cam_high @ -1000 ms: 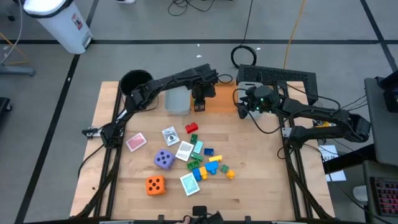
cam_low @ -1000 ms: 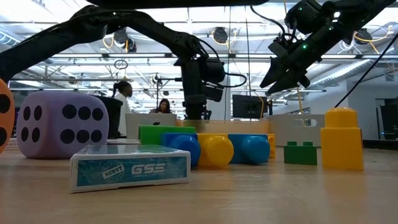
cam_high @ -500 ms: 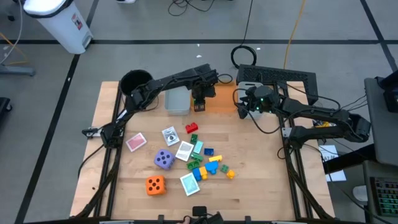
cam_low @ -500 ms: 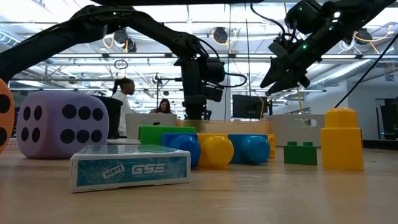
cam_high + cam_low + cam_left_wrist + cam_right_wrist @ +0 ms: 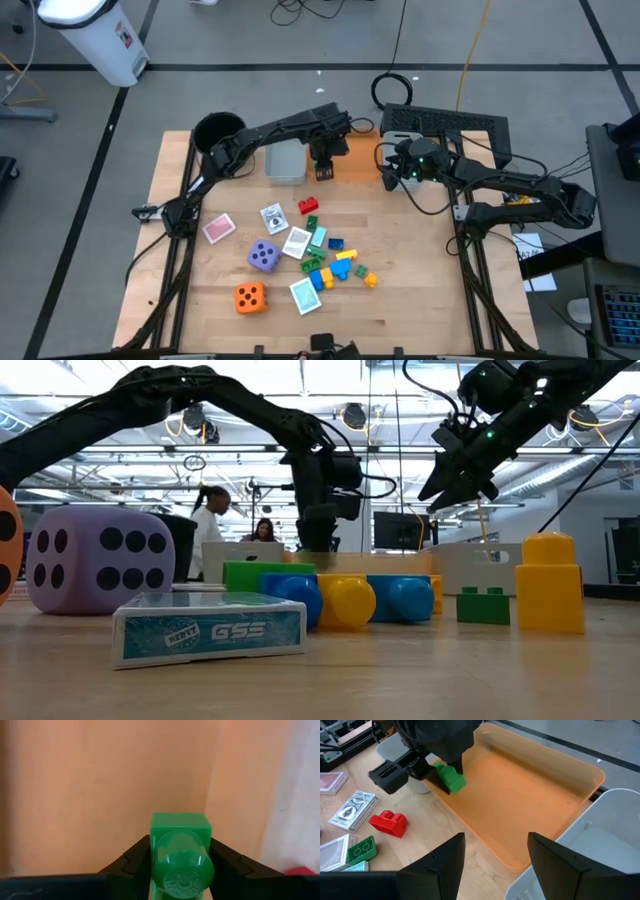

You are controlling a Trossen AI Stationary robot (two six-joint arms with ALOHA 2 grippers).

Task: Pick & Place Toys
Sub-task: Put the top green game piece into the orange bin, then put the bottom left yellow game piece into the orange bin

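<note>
One green brick (image 5: 451,778) is in transit and nothing else among the toys has shifted over the last second; in the high view the left gripper (image 5: 322,165) sits exactly where it sat a second ago, at the near edge of the orange bin (image 5: 345,150), with the red brick (image 5: 308,206) and the loose cluster of bricks, cards and the purple die (image 5: 263,257) lying on the counter (image 5: 420,270) well short of that bin, and the orange die (image 5: 250,297) farthest from it; the right gripper (image 5: 390,172) waits just beside the bin's other side.

Low view: the left arm's upper link and wrist stay put behind the brick row; a person in the room beyond has walked a few steps.

Left wrist view: the fingers (image 5: 131,860) are clamped partway closed on the green brick, one on each side, with the bin's orange floor directly beyond it.

Right wrist view: the brick hangs over the bin's rim nearest the red brick, not yet inside; this arm's own fingers (image 5: 440,857) stand half apart and hold nothing.

Judgement: the carry has paused at the bin, so a release into it looks like the next step; most toys remain unsorted.
</note>
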